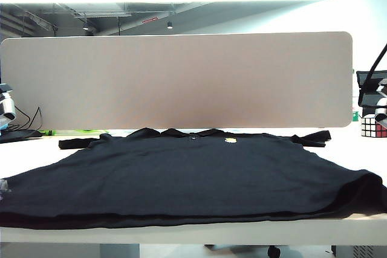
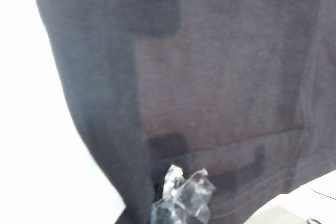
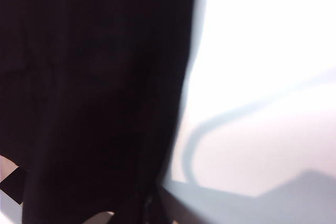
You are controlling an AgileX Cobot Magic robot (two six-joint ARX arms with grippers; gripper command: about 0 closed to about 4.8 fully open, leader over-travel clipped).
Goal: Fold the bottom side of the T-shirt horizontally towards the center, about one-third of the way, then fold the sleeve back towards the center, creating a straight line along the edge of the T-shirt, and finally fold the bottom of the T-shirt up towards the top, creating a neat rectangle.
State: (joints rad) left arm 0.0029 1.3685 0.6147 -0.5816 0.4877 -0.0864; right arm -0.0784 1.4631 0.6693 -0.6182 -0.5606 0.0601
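Observation:
The black T-shirt (image 1: 193,167) lies flat on the white table, collar (image 1: 187,132) and yellow chest mark (image 1: 230,141) at the far side. One sleeve (image 1: 75,143) sticks out far left and the other (image 1: 311,138) far right. The bottom of the T-shirt (image 1: 181,219) runs along the table's front edge. My left gripper (image 2: 181,196) has its clear fingertips pinched together on the stitched hem (image 2: 273,182) at the near left corner; in the exterior view only a clear tip (image 1: 3,185) shows. My right wrist view is dark and blurred, the gripper shut in fabric (image 3: 94,103) at the near right corner, which is bunched up (image 1: 366,188).
A beige partition board (image 1: 175,80) stands behind the shirt. A Rubik's cube (image 1: 372,127) sits far right and black cables (image 1: 27,122) far left. The table's front edge (image 1: 193,234) is just below the hem. White tabletop (image 3: 262,77) lies beside the shirt.

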